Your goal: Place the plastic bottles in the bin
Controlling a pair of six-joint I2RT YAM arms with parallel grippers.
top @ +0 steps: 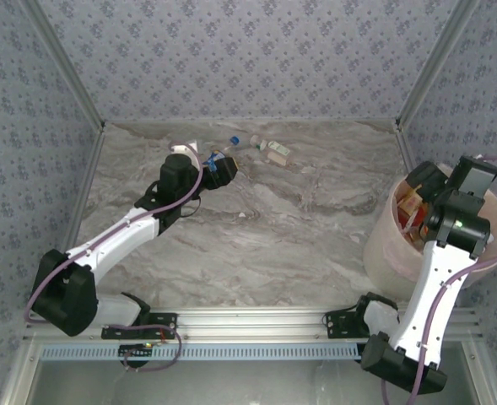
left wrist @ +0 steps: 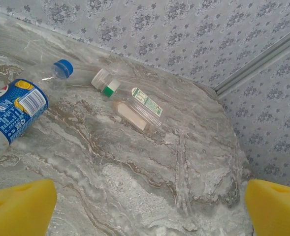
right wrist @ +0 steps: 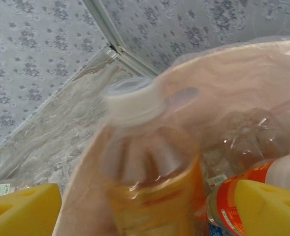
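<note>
Clear plastic bottles (left wrist: 135,108) lie on the marble surface (left wrist: 135,187), well apart from the bin (top: 385,245); the left pincer (left wrist: 148,209), there too, gapes empty. Over the bin the right pincer (right wrist: 145,209) stands wide, an orange-labelled bottle (right wrist: 154,162) loose between its jaws. Likely light, slick, crushable: take the mid-body.

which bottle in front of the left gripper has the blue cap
The blue-labelled bottle at the left of the left wrist view; the clear bottle beside it has a white-and-green cap and a small green-and-white label.
</note>
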